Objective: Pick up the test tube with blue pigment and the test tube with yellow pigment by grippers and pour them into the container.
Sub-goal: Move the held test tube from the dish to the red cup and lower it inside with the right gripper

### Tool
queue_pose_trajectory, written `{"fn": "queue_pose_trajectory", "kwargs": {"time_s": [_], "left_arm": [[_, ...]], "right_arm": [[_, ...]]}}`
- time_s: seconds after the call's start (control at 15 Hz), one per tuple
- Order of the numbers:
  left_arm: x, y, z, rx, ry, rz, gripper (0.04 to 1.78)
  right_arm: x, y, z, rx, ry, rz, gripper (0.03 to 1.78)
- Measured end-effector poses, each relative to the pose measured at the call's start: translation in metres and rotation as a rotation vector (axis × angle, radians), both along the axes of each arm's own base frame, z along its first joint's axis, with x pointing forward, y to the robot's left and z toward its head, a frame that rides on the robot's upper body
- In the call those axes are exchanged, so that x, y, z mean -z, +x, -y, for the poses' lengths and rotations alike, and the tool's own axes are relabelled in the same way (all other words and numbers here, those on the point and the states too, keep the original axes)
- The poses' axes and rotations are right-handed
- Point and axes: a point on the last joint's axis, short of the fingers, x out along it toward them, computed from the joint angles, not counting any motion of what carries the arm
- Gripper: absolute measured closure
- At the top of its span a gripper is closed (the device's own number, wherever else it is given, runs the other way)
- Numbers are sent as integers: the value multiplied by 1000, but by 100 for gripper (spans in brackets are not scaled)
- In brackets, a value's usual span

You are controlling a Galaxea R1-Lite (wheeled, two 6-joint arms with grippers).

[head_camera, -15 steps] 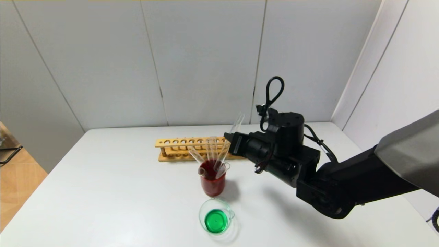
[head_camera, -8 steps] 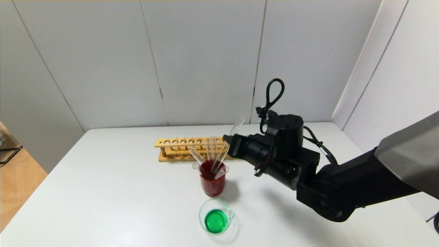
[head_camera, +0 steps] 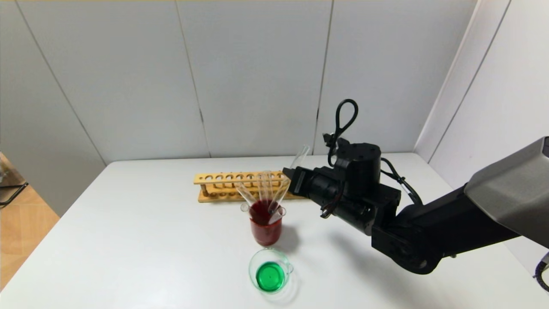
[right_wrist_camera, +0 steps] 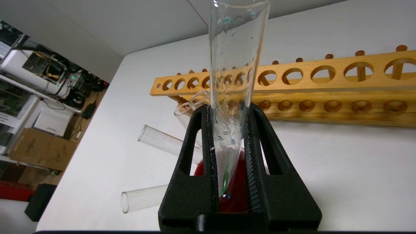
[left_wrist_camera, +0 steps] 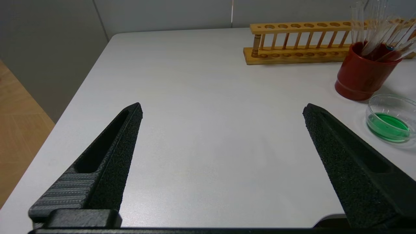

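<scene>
Left hand [left_wrist_camera: 221, 162] is raised over the white worktop [head_camera: 141, 240] at nine o'clock, jaws spread wide, nothing between them. At centre, the wooden rack [head_camera: 223, 185] lies at twelve o'clock of the red beaker [head_camera: 266, 229], which bristles with clear tubes. The container [head_camera: 270, 271], green liquid inside, stands at six o'clock of that beaker. Right hand [right_wrist_camera: 230, 130] pinches a wet, emptied test tube [right_wrist_camera: 235, 58], slanted, lower end in the red beaker. No legible writing anywhere.

No readable text or labels anywhere
</scene>
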Motion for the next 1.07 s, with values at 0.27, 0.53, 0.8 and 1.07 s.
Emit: {"fn": "queue_pose_trajectory", "kwargs": {"time_s": [0.27, 0.53, 0.8, 1.07], "left_arm": [[0, 0, 0, 0, 0, 0, 7], [0, 0, 0, 0, 0, 0, 7], [0, 0, 0, 0, 0, 0, 7], [0, 0, 0, 0, 0, 0, 7]], "right_arm": [[5, 1, 1, -3, -27, -2, 149], [14, -1, -3, -20, -62, -8, 149], [20, -3, -5, -34, -102, -4, 149], [24, -5, -6, -44, -122, -3, 149]]}}
